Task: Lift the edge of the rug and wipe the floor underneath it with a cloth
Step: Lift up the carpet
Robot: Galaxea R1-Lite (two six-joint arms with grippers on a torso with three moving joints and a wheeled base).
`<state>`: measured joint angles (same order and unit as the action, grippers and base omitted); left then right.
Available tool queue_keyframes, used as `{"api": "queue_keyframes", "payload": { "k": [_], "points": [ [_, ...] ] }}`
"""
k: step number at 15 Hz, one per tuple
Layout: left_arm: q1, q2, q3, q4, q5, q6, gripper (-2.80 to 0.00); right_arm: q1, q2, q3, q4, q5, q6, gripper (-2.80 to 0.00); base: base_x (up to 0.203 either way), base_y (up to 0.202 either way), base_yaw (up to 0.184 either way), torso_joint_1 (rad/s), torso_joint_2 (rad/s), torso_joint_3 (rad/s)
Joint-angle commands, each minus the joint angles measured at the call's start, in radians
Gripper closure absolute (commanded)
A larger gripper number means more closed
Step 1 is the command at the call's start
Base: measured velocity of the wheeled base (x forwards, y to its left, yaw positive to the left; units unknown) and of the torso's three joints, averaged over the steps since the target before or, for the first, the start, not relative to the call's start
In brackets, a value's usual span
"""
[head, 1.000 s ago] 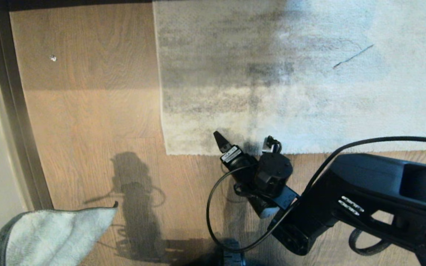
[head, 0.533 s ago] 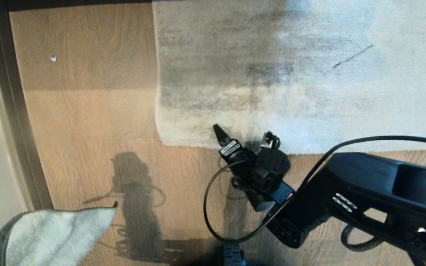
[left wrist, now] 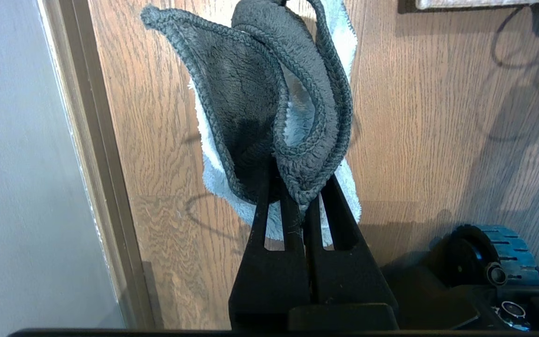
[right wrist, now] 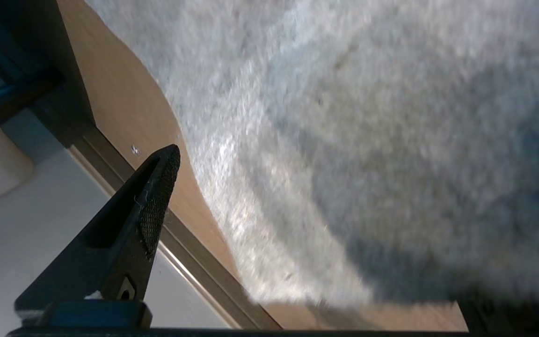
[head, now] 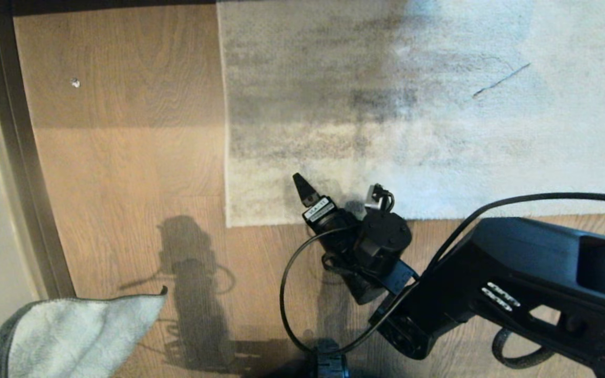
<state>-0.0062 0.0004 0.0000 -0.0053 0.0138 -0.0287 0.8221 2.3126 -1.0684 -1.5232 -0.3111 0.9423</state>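
Rug edge (head: pixel 281 218) at frame centre lies raised over one finger of wide-open right gripper (head: pixel 336 191); thin hem may slip its jaws. Left gripper (left wrist: pixel 297 210), lower left, clamps cloth (left wrist: pixel 269 107).

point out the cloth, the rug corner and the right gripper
cloth (left wrist: pixel 269 121), left wrist view, dark grey fold above the fingers
rug corner (head: pixel 234 218), head view, near-left corner above the floor
right gripper (head: pixel 336 191), head view, midway between the fingertips

left end effector (left wrist: pixel 304 196): clamped tight | right end effector (head: pixel 336 193): fingers spread wide
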Motion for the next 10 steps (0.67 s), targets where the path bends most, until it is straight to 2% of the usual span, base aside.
{"api": "queue_keyframes", "payload": {
  "k": [1,10],
  "points": [
    [0.0,0.0,0.0,-0.001,0.0,0.0,0.0,0.003,0.013,0.004,-0.047,-0.002,0.008,-2.8,0.0,0.0,0.0,0.0,0.0,0.0],
    [0.0,0.0,0.0,0.001,0.0,0.0,0.0,0.002,0.071,-0.059,-0.047,-0.002,0.01,-2.8,0.0,0.0,0.0,0.0,0.0,0.0]
  ]
}}
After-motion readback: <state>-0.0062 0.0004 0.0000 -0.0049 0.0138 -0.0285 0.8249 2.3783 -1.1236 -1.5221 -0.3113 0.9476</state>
